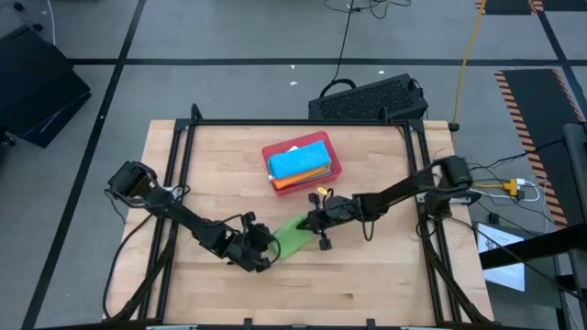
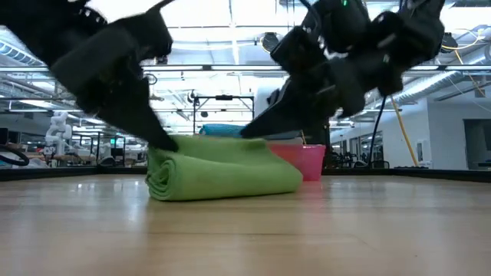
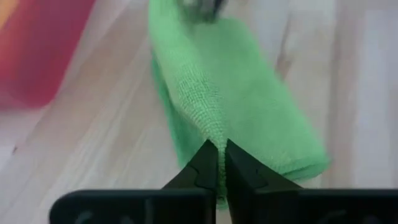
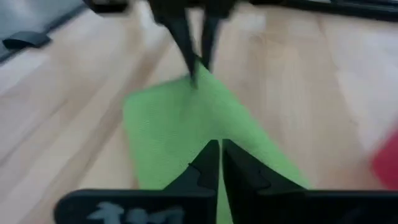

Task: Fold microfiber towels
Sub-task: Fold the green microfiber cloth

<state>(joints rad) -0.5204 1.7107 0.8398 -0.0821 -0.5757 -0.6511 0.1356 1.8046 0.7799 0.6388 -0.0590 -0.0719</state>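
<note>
A bright green microfiber towel [image 1: 292, 236], folded into a thick bundle, lies on the wooden table [image 1: 367, 284] near its middle. My left gripper [image 1: 266, 252] is shut at the towel's near left end [image 2: 165, 144]. My right gripper [image 1: 310, 220] is shut at its far right end [image 2: 257, 132]. Behind them stands a red tray [image 1: 332, 158] holding a bright blue towel [image 1: 298, 161] stacked on an orange one [image 1: 292, 183]. My left gripper pinches a raised ridge of the green towel's top layer [image 3: 211, 134] between its two fingertips. The fingers slant down from the table's left. The rest of the towel lies on the table. My right gripper has its shut fingertips on the towel's opposite end [image 4: 214, 134], slanting down from the table's right. Its own fingers hide whether one layer or several is caught. The towel rests on the table below it.
The red tray [image 2: 307, 161] stands just beyond the towel. A black frame [image 1: 293, 122] runs round the table's edges. Bare wood lies toward the near edge [image 1: 303, 302] and on both sides.
</note>
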